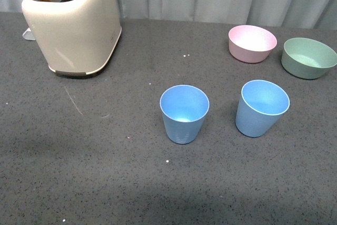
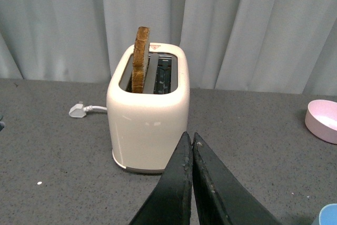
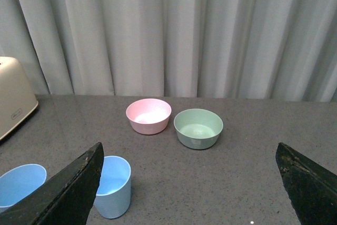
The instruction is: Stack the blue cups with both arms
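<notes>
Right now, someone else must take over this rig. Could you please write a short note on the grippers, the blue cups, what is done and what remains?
The left gripper is shut and empty, facing the toaster.
The right gripper is open and empty.
The left cup and the right cup stand upright and apart on the table, nearer the robot than the pink bowl and the green bowl.
Done: nothing stacked yet.
Left: grasp the cups and stack one in the other.
</notes>
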Controlling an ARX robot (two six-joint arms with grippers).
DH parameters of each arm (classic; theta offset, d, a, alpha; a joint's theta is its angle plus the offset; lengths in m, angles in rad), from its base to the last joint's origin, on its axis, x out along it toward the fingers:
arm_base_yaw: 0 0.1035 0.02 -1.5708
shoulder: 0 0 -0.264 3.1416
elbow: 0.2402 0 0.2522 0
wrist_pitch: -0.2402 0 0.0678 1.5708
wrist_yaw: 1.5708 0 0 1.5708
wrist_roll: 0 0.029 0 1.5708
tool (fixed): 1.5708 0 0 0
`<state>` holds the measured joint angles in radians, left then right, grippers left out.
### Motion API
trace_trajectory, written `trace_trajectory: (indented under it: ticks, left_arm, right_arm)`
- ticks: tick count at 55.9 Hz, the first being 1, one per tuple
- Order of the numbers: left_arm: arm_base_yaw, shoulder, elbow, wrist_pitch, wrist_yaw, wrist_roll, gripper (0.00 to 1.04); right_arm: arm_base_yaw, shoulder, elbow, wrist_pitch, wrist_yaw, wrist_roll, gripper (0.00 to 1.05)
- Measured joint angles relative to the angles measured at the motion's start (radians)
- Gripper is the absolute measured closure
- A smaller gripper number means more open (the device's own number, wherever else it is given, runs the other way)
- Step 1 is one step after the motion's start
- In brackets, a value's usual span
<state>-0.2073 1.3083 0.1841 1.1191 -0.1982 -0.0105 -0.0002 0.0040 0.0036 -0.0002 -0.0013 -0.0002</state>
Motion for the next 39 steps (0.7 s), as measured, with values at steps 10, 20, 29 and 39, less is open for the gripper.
trace_trajectory:
  ticks: [10, 20, 29, 39]
  left_arm:
    - [0.057, -0.148, -0.074, -0.085, 0.049, 0.002, 1.01]
    - [0.101, -0.327, -0.127, -0.209, 0.098, 0.002, 1.01]
    - [0.198, -0.512, -0.162, -0.358, 0.19, 0.003, 1.01]
    - [0.204, -0.677, -0.165, -0.502, 0.197, 0.003, 1.01]
  right_arm:
    - [0.0, 0.0, 0.0, 0.0, 0.0, 0.0, 0.1]
    - [0.0, 0.0, 0.0, 0.0, 0.0, 0.0, 0.1]
    - [0.0, 0.0, 0.0, 0.0, 0.0, 0.0, 0.1]
    - [0.0, 0.0, 0.0, 0.0, 0.0, 0.0, 0.1]
